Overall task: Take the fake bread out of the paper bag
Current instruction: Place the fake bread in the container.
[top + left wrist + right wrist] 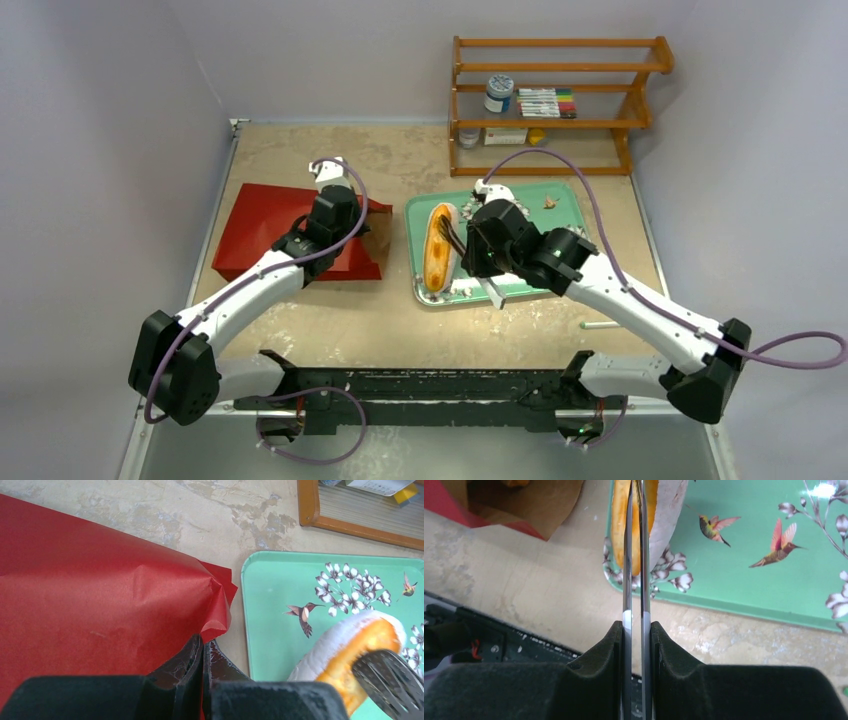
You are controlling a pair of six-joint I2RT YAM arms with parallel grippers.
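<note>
Your glossy golden-orange long loaf (438, 247) shows mid-frame over the green floral tray (520, 195), gripped by metal tongs (634, 570) your right gripper (636, 630) clamps. Your left gripper (202, 650) pinches the crinkled red paper bag (100, 590).

High rear overview; two close wrist views, green tray (744, 587) common.

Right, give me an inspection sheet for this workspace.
Surface: beige table, mottled.
Job's things: red paper bag lying on its side, left; long loaf between the tongs, at the left side of the green tray.
Clutter: small white stick, right.
Grippers: left gripper, jaws shut on the bag's edge; right gripper, jaws shut on the tongs.
Cables: purple cables loop off both arms.
Surroundings: wooden shelf holding jar and markers.
</note>
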